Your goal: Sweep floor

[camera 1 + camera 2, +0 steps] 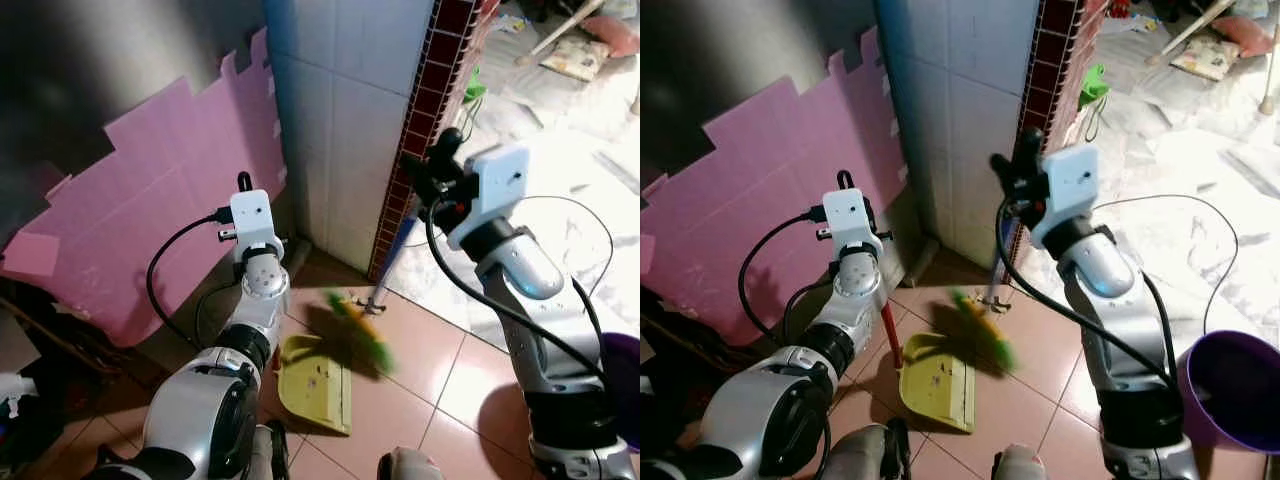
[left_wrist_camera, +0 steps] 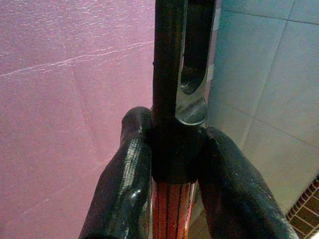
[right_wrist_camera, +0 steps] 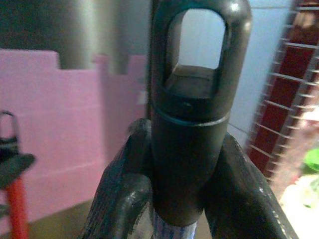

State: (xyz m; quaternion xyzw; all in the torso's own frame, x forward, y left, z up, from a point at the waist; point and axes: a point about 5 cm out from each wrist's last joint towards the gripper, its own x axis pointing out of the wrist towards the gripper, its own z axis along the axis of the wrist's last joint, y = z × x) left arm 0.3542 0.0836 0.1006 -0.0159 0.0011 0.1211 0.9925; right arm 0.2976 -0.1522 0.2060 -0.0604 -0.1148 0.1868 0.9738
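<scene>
A yellow dustpan (image 1: 315, 382) lies on the reddish tile floor (image 1: 455, 372) in front of me. Its red handle (image 1: 890, 336) rises to a black looped cap, and my left gripper (image 2: 177, 128) is shut around the handle just below that cap. My right gripper (image 3: 187, 140) is shut on the black cap of the broom handle (image 1: 396, 256), held high near the pillar's corner. The green and yellow broom head (image 1: 356, 330) is blurred, just above the floor at the dustpan's far right edge.
A pink foam sheet (image 1: 170, 190) leans on the wall at left. A white tiled pillar (image 1: 335, 120) with a red tile edge (image 1: 420, 120) stands ahead. A purple bucket (image 1: 1232, 392) sits at right, a black cable (image 1: 1200, 205) loops on bright floor beyond, and dark clutter (image 1: 25, 345) lies at left.
</scene>
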